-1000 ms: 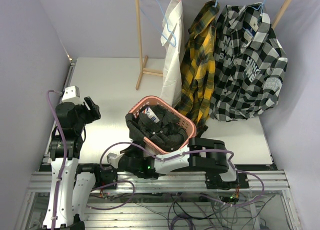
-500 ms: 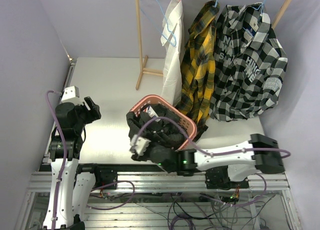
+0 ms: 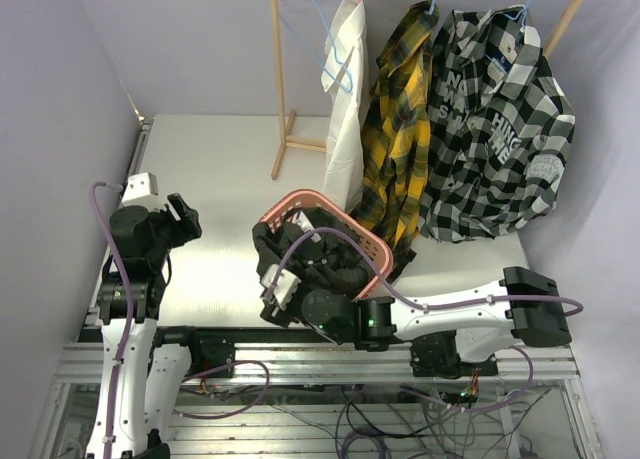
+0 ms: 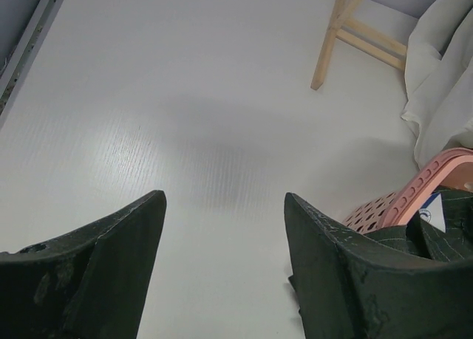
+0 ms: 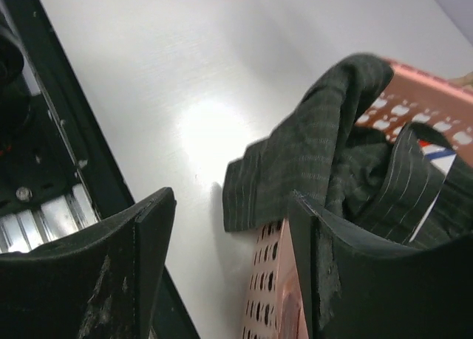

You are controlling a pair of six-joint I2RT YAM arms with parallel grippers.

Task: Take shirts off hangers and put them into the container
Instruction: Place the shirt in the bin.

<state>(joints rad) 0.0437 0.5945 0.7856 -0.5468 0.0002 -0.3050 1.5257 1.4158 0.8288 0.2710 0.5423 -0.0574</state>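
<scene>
Salmon-pink basket (image 3: 298, 198) holds the dark pinstriped shirt (image 3: 332, 261), sleeve draped outside

The pinstriped shirt (image 3: 335, 264) and the right arm (image 3: 460, 304) cover most of the pink basket (image 3: 368, 237); the wooden rack (image 3: 281, 79) runs off the top edge, and the checked shirt's (image 3: 500, 129) lettering is broken by folds

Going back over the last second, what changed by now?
The right arm swung its elbow out to the right. The right gripper opened beside the basket, apparently letting go of the dark pinstriped shirt, which lies in it with a sleeve over the rim. The left gripper stayed open. The white shirt, plaid shirt and checked shirt still hang.
</scene>
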